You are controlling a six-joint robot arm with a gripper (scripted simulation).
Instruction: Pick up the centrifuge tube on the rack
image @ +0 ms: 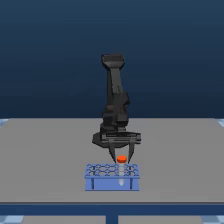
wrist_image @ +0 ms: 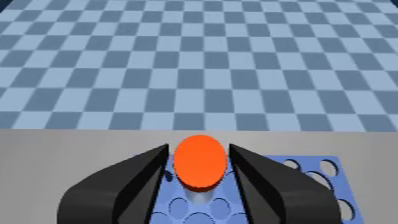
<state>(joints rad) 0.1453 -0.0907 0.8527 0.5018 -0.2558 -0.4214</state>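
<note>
We see the claw with fingers apart, straddling the orange cap of the tube, which stands in the blue rack on the grey surface. Closing off-centre may tilt the tube or drag the rack.

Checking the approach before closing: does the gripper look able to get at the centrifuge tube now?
Probably yes: the gripper stands open astride the centrifuge tube's orange cap above the rack, nothing between.
</note>
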